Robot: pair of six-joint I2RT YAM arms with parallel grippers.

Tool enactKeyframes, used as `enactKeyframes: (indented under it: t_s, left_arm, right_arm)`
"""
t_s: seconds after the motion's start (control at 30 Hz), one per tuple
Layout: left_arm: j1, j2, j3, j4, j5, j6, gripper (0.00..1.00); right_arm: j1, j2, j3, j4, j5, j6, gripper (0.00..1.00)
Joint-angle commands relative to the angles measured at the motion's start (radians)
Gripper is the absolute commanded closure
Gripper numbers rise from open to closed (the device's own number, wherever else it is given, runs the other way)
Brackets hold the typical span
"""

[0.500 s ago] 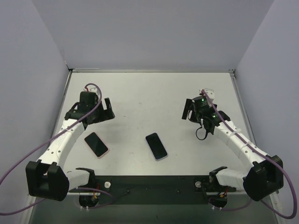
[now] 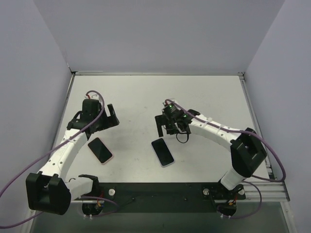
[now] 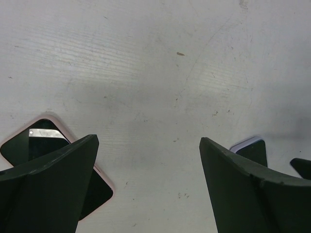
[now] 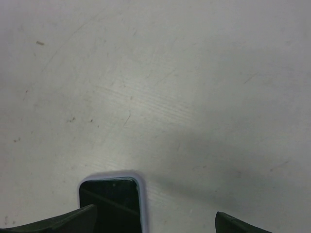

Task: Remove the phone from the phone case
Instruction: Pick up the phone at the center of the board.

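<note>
A phone in a lavender case point(image 2: 162, 152) lies face up near the table's middle front. A second phone in a pink case point(image 2: 100, 150) lies to its left. My right gripper point(image 2: 165, 131) is open and empty, hovering just beyond the lavender phone's far end. In the right wrist view that phone point(image 4: 112, 204) sits low, by the left fingertip point(image 4: 58, 223). My left gripper point(image 2: 112, 115) is open and empty, beyond the pink phone. The left wrist view shows the pink phone point(image 3: 34, 141) partly behind the left finger point(image 3: 53, 194) and the lavender phone point(image 3: 250, 148) behind the right one.
Grey walls close the table point(image 2: 155, 97) on the left, back and right. A black mounting bar point(image 2: 155, 191) runs along the near edge between the arm bases. The right arm's cable loops beside its wrist point(image 2: 182, 136).
My right arm has swung left from the right side of the table to just beyond the lavender-cased phone. My left gripper has shifted only slightly. Both phones lie where they were.
</note>
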Motion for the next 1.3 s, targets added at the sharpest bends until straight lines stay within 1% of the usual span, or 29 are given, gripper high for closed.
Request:
enactKeyframes:
  t_s: [0.0, 0.07, 0.13, 0.27, 0.43, 0.57, 0.73, 0.87, 1.03, 1.17, 1.27]
  left_arm:
    - [0.006, 0.006, 0.054, -0.019, -0.005, -0.036, 0.03]
    - [0.006, -0.019, 0.030, 0.004, -0.028, -0.050, 0.03]
    - [0.006, -0.058, -0.008, 0.052, -0.030, -0.059, 0.03]
    - [0.006, -0.088, -0.013, 0.081, -0.035, -0.077, 0.03]
    - [0.005, -0.033, 0.034, 0.038, -0.016, -0.073, 0.03]
    - [0.005, 0.007, 0.042, 0.020, -0.001, -0.071, 0.03]
    - [0.002, 0.017, 0.010, 0.010, 0.037, -0.094, 0.03]
    - [-0.034, -0.029, -0.054, 0.033, 0.028, -0.171, 0.02]
    - [-0.118, -0.045, -0.101, 0.039, -0.030, -0.240, 0.03]
    - [-0.155, -0.014, -0.096, 0.038, -0.048, -0.255, 0.03]
    - [-0.166, 0.007, -0.082, 0.035, -0.050, -0.257, 0.03]
  right_arm:
    - [0.073, 0.065, 0.025, -0.065, -0.052, 0.019, 0.00]
    - [0.105, 0.082, 0.009, -0.062, -0.052, 0.033, 0.00]
    - [0.119, 0.082, -0.016, -0.053, -0.102, 0.061, 0.00]
    - [0.145, 0.054, -0.093, -0.004, -0.121, 0.096, 0.00]
    - [0.186, 0.045, -0.159, 0.028, -0.116, 0.131, 0.00]
    - [0.241, 0.072, -0.154, 0.030, -0.075, 0.143, 0.00]
    - [0.293, 0.099, -0.140, 0.025, -0.009, 0.162, 0.00]
    - [0.313, 0.122, -0.136, 0.024, 0.020, 0.171, 0.00]
    - [0.329, 0.148, -0.117, 0.004, 0.043, 0.180, 0.02]
    - [0.335, 0.165, -0.111, -0.021, 0.075, 0.188, 0.05]
    - [0.335, 0.160, -0.114, -0.027, 0.083, 0.196, 0.15]
